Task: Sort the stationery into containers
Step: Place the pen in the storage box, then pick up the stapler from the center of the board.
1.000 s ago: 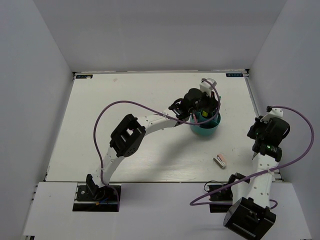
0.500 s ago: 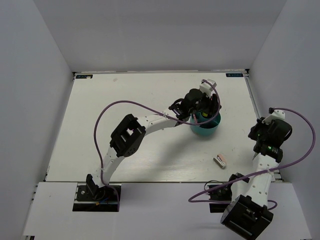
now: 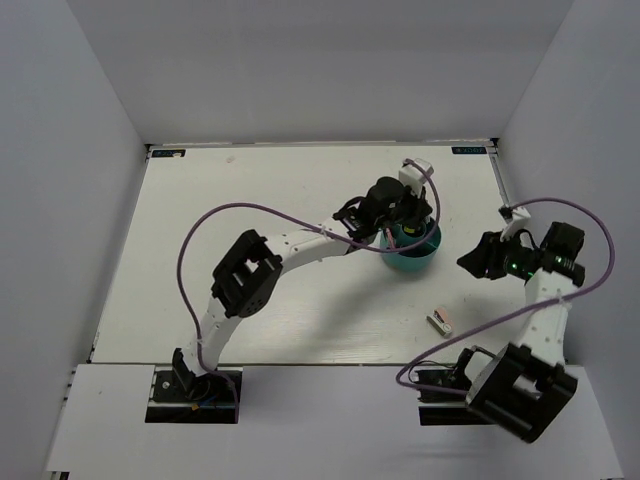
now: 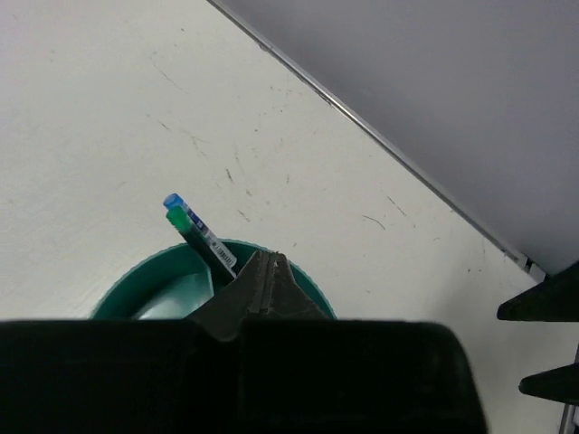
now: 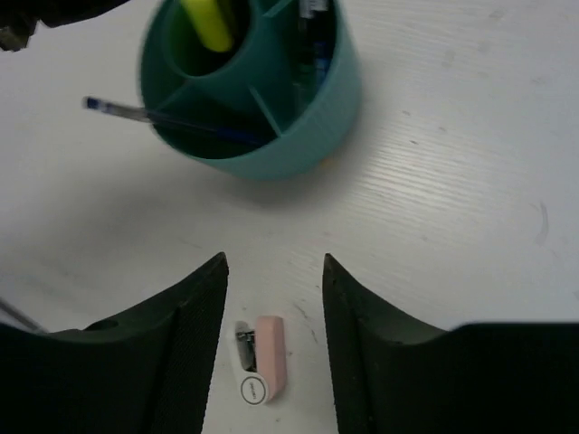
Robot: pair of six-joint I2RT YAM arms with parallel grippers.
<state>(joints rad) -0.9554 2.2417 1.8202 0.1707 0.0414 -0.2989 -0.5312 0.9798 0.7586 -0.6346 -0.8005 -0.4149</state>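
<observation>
**Between the right claw's fingers: the pink-white block**

On the left side, the left claw (image 3: 405,215) hangs over the teal organiser (image 3: 415,262). Its two fingers are pressed tight together, with nothing between them. From its own camera, the left claw's tips sit just above the rim. A black-green highlighter (image 4: 204,237) stands inside and pokes out over the edge.

Next to the right, the organiser holds more things. A thin blue pen (image 5: 163,117) leans out of one part. A yellow highlighter (image 5: 208,23) stands in another part.

Further right and nearer the arm bases, the pink-white block (image 3: 440,321) lies alone on the table (image 3: 250,220). It is well apart from the organiser.

Last comes the right claw (image 3: 470,262). Its fingers are spread apart and hold nothing. It is the nearer arm by far.

From the right wrist camera, the block sits in the gap between the two fingers. The block's long side runs the same way the fingers point, so its thin sides face the fingers. I think the claw can go down and pinch across the thin way. I cannot tell how high the claw is above the block.
</observation>
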